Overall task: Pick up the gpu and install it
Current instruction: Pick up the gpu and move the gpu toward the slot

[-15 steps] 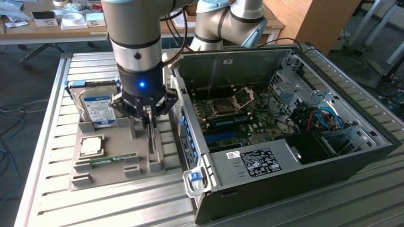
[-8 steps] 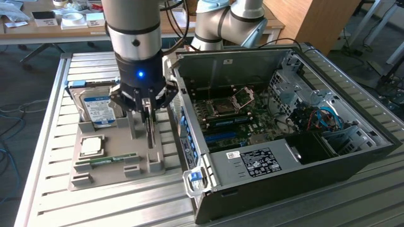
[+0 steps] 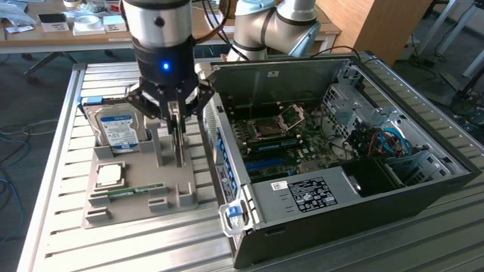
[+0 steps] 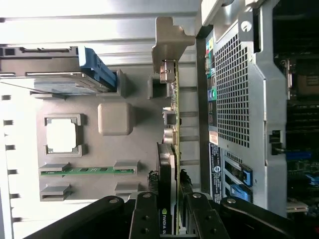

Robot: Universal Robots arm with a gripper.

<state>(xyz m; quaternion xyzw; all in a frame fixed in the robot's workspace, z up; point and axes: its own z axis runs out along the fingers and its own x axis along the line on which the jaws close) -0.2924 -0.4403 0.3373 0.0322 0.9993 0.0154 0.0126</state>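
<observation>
Beside the open computer case, the graphics card hangs on edge above a grey tray with the gripper closed on its upper edge, apparently gripping it; it is seemingly already lifted and is not installed.

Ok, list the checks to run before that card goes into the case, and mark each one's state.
1. Gripper shut on the gpu, one finger against each face: ok.
2. gpu hanging upright on its edge above the grey tray, not tilted: ok.
3. Hard drive in the next tray slot stands apart from the card and the gripper: ok.
4. Computer case has its side open, with the motherboard exposed: ok.
5. Card slot on the motherboard free of cables and parts: cannot tell.
</observation>
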